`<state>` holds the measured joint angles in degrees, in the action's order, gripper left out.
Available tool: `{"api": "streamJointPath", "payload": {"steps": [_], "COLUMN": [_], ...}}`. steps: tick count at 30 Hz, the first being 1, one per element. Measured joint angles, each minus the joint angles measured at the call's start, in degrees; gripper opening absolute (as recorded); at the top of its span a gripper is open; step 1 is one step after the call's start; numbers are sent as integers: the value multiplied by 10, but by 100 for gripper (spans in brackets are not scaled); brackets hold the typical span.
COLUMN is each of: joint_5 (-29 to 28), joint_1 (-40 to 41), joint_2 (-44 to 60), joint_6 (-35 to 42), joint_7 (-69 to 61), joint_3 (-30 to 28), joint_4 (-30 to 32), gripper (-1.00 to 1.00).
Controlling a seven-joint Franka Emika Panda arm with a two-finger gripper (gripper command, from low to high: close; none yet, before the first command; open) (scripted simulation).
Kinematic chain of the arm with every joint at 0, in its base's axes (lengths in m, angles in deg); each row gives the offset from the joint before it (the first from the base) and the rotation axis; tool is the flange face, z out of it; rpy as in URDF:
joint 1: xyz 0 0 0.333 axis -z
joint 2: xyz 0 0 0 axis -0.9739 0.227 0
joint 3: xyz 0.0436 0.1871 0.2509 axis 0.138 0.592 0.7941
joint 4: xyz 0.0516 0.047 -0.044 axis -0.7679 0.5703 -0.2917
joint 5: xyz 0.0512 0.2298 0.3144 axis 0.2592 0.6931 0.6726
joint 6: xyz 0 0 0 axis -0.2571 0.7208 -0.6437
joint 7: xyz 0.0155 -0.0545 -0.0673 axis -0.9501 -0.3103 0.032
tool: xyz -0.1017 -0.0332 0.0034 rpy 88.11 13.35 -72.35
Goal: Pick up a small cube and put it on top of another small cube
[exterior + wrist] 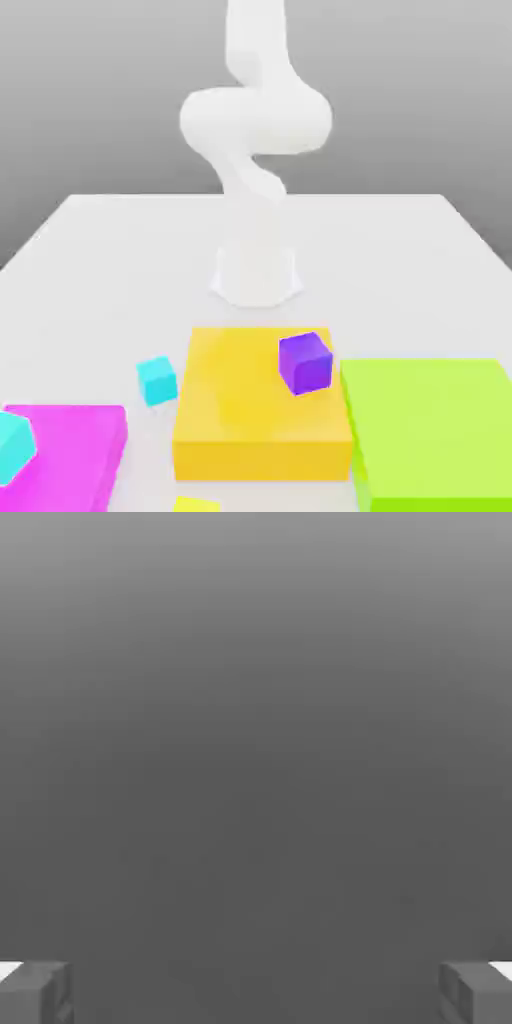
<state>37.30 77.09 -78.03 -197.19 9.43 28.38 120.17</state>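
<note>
- Standing at the far middle of the white tabletop (90, 250) is the white robot arm (255, 130), base planted, upper links bending over it.
- Gripper (256, 992): in hand view two grey fingertips (35, 994) sit wide apart at opposite edges, nothing betw. them. Jaws released, no load.
- Beyond the fingertips, hand view gives plain grey ground w/ no object.
- Small plain purple cube (305, 362): rests on the large flat orange-yellow slab (260, 405), near that slab's far corner on the exterior view's right, turned slightly askew to the slab's edges.
- Small bright-yellow cube (196, 505): at the near edge of the exterior view, just in front of the orange-yellow slab; mostly cut off by the frame, so its shape is prob. a cube but can't be confirmed.
- Large flat lime-green slab (435, 430): just beside the orange-yellow slab, on the exterior view's right.
- Large flat magenta slab (75, 450): on the exterior view's left, w/ a small cyan cube (14, 446) at its left end.
- Second small cyan cube (157, 380): on the tabletop betw. magenta and orange-yellow slabs.
</note>
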Motion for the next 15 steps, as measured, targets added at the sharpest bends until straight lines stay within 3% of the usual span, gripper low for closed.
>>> {"api": "streamJointPath", "payload": {"steps": [15], "joint_5": [9], "joint_1": [11], "joint_2": [315], "joint_6": [-90], "joint_7": [6], "joint_3": [-21], "joint_4": [-11], "gripper": [0]}}
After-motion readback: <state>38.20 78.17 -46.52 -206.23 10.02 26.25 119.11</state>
